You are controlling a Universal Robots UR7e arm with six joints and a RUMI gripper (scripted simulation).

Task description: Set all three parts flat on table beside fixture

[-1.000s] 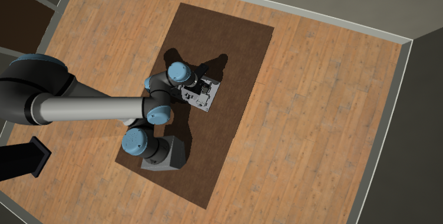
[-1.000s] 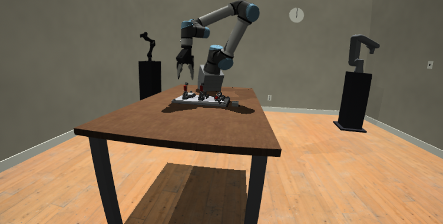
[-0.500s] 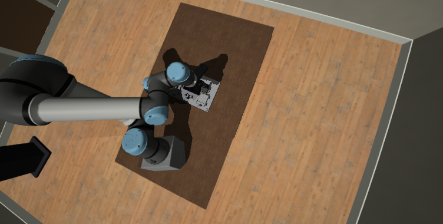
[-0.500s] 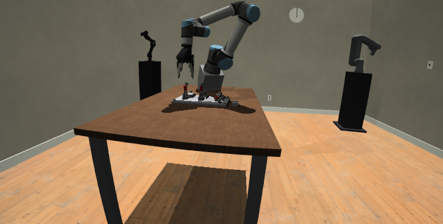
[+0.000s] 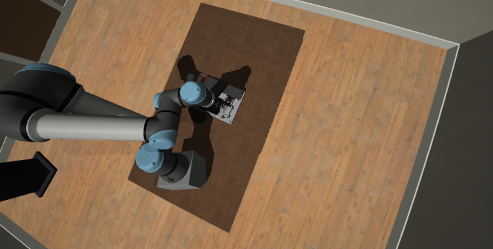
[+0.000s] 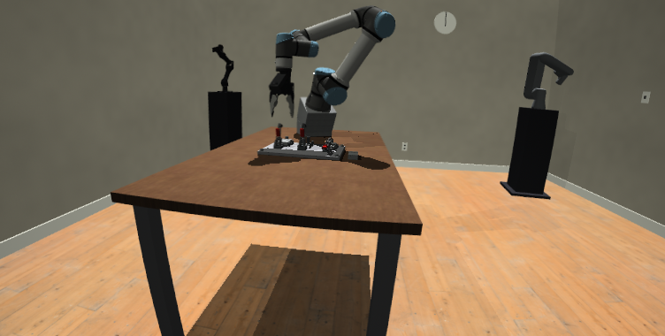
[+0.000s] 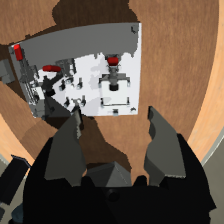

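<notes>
Hand [image 5: 217,98] [image 6: 282,115] [image 7: 114,108] partly open, nothing gripped, above fixture [image 5: 236,111] [image 6: 298,153] [image 7: 100,42]. Grey block [image 5: 191,77] [image 6: 352,155] [image 7: 6,71] on desk [image 5: 241,178] [image 6: 260,184] [image 7: 175,50] beside it; can't tell if it's a part, or how many remain clamped. Likely unclamping stage; next, line up on an upright red handle [image 6: 278,132].

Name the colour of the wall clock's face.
Pale grey, with a dark hand; the clock shows best in the exterior view.

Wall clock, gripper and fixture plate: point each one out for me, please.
wall clock [image 6: 445,22]: exterior view, middle of its face.
gripper [image 6: 282,115] [image 7: 114,108]: exterior and wrist views, midway between its fingertips.
fixture plate [image 6: 298,153] [image 7: 132,95] [image 5: 236,111]: exterior view, front edge; wrist and top views, bare white surface.
</notes>
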